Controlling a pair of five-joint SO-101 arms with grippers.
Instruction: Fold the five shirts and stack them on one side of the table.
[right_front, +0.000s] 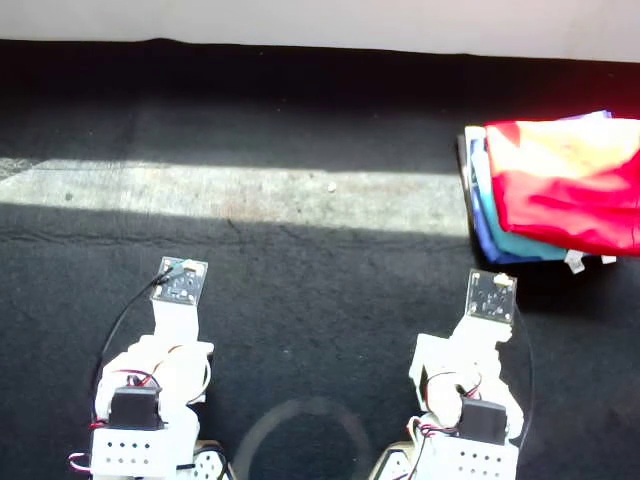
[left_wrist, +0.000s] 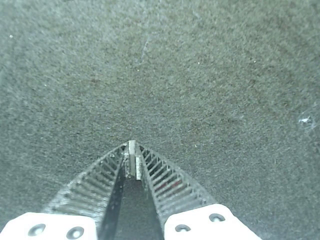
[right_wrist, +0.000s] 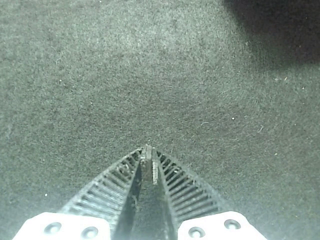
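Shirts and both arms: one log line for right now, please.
shirts: folded stack, red on top, high view's right edge | left gripper: shut, empty, over table | right gripper: shut, empty | task: looks done

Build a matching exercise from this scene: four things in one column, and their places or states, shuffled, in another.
Things
1. red folded fabric shirt
2. blue folded fabric shirt
3. left arm's ribbed tool
4. pale strip of light

Places or states
A. shut, over dark felt
B. crossing the felt from side to side
C. uppermost layer
D. beneath other layers, edge showing

Pairs: 1-C, 2-D, 3-A, 4-B
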